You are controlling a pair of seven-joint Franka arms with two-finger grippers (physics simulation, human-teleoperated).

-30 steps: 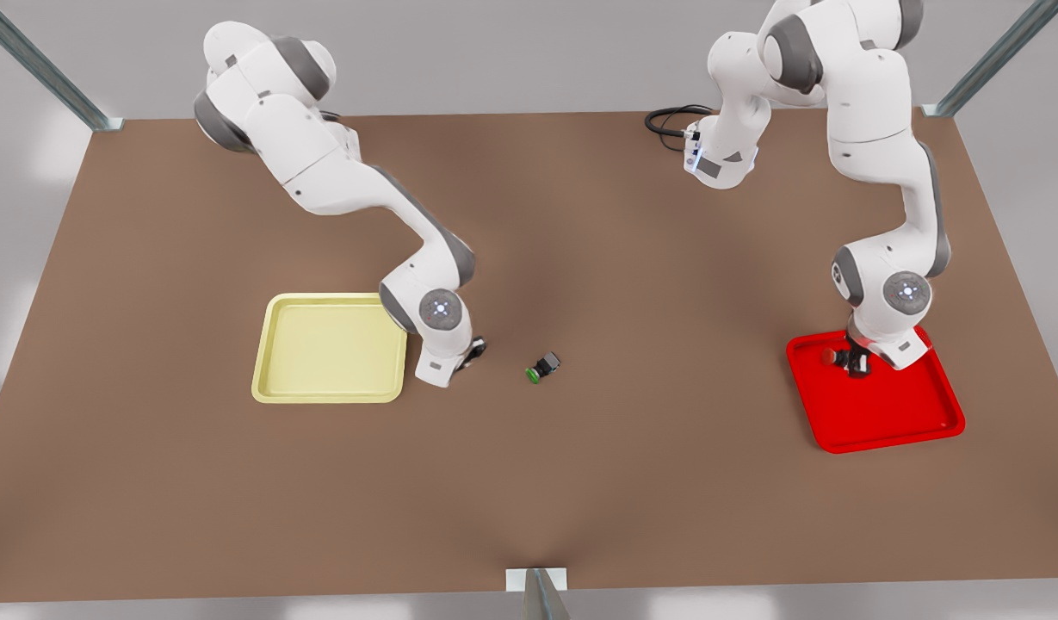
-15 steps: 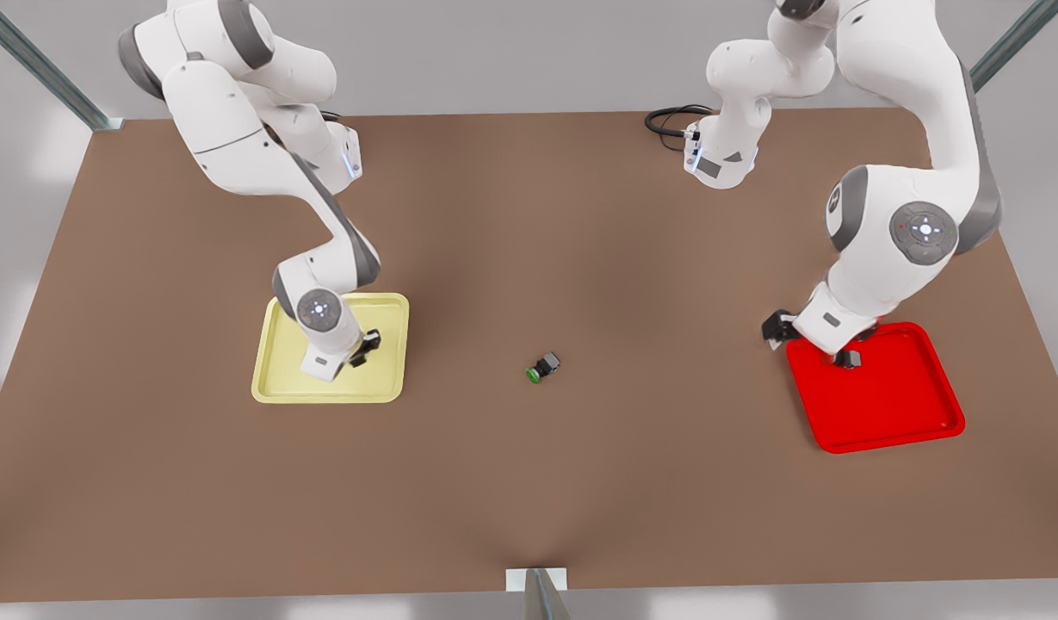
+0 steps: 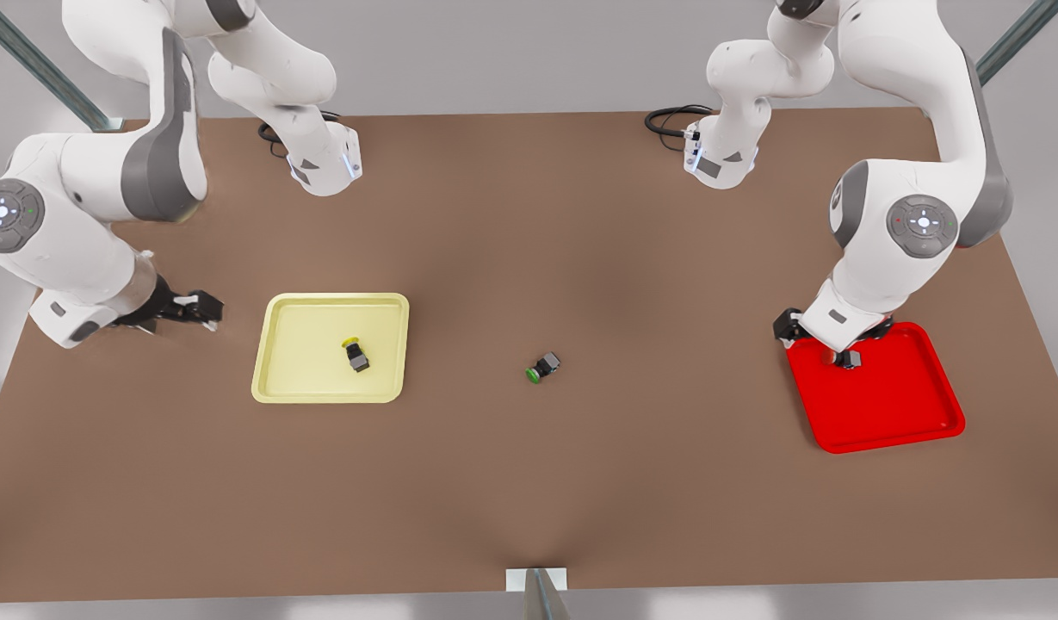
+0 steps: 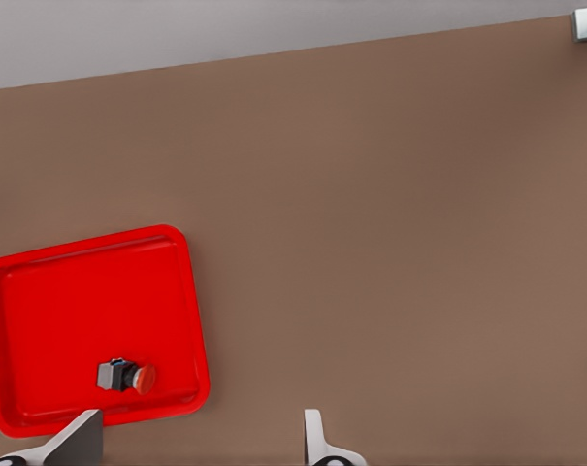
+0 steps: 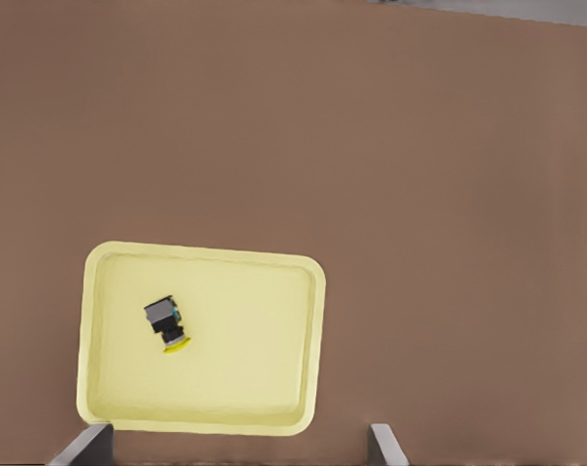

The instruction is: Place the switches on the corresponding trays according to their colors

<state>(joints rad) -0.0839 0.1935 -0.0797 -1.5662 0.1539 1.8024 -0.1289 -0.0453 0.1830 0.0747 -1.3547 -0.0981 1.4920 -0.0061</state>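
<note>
The yellow-capped switch [image 3: 355,355] lies on its side inside the pale yellow tray [image 3: 275,379], toward the side nearer the desk's middle, free of any claw; the right wrist view shows it [image 5: 165,324] on the tray's floor [image 5: 254,340], well apart from the rim. The red-capped switch [image 3: 841,357] lies in the bright red tray [image 3: 907,413], close to its rim at the corner under the arm; the left wrist view shows it [image 4: 126,376] on its side on the tray's floor [image 4: 80,301]. A green-capped switch [image 3: 542,367] rests on the brown desk [image 3: 529,482] between the two trays.

The right claw [image 3: 193,307] hangs above the bare desk, beside the yellow tray on the front view's left, its fingers [image 5: 382,444] spread apart with nothing between them. The left claw [image 3: 825,337] hovers high beside the red tray's corner, well clear of the red switch; its fingers [image 4: 317,442] are parted and hold nothing.
</note>
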